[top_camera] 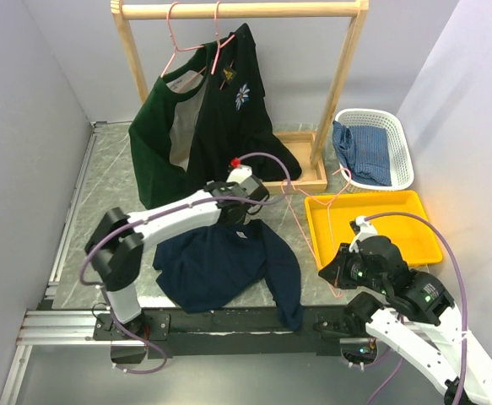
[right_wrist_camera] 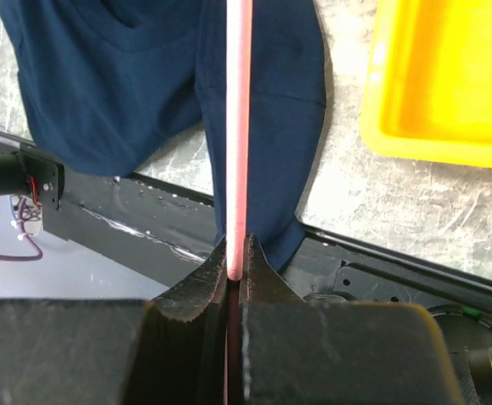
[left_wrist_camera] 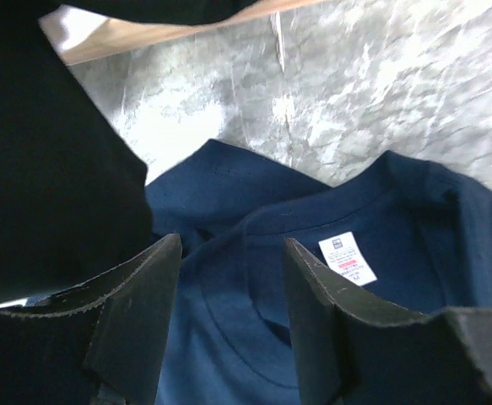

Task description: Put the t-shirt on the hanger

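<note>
The navy t-shirt lies crumpled on the table near the front edge, one part hanging over the edge. In the left wrist view its collar faces up, with the white label inside the neck. My left gripper is open just above the collar, jaws astride the neck opening and empty. My right gripper is shut on the thin pink wire hanger, held to the right of the shirt. In the right wrist view the wire runs straight out from the shut jaws over the shirt.
A wooden rack at the back holds dark green garments on pink hangers, close behind my left gripper. A yellow tray lies on the right. A white basket with blue checked cloth stands behind it.
</note>
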### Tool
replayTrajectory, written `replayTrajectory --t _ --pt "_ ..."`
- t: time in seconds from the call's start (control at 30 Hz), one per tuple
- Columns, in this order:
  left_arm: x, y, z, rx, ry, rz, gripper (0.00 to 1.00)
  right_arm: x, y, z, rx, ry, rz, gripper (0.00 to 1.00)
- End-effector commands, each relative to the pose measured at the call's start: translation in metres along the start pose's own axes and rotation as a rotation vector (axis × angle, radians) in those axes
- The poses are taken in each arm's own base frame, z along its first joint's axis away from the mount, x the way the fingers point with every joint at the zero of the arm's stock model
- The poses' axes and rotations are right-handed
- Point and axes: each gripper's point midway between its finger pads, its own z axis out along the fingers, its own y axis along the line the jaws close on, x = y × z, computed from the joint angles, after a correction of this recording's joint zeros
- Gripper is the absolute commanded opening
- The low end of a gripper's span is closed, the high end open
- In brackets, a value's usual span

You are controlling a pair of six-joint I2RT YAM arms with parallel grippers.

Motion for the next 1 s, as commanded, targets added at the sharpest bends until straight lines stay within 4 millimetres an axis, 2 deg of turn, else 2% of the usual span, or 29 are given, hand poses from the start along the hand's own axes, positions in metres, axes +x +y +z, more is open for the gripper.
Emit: replayTrajectory --t 0.0,0.1,0.2,0.23,0.3,0.33,0.47,0.73,0.97 --pt "-0.008 0.002 -0.002 -0.066 -0.016 0.040 0.56 -0.011 0.008 0.000 -0.037 -0.059 0.011 0.00" --pt "-0.006 0.010 0.004 -0.130 -0.020 0.052 0.54 -0.006 0.010 0.002 -0.058 -0.038 -0.011 0.00" --pt "-0.004 0.017 0.007 -0.174 -0.026 0.063 0.43 -0.002 0.019 0.000 -0.117 -0.015 -0.043 0.00" --pt "-0.004 0.018 0.007 -0.178 -0.027 0.060 0.32 -0.001 0.022 -0.001 -0.133 -0.006 -0.051 0.00" --pt "-0.004 0.018 0.006 -0.165 -0.034 0.052 0.24 0.002 0.028 -0.005 -0.170 0.016 -0.073 0.00" --pt "-0.005 0.018 0.005 -0.156 -0.038 0.048 0.16 0.002 0.029 -0.006 -0.173 0.018 -0.078 0.00" --pt "-0.013 0.021 -0.006 -0.121 -0.072 0.014 0.01 0.002 0.033 -0.015 -0.196 0.025 -0.115 0.00" --pt "-0.021 0.023 -0.019 -0.014 -0.096 -0.043 0.01 0.014 0.049 -0.025 -0.300 0.102 -0.181 0.00" --pt "-0.033 0.027 -0.042 0.057 -0.137 -0.099 0.01 0.025 0.063 -0.030 -0.414 0.162 -0.250 0.00"
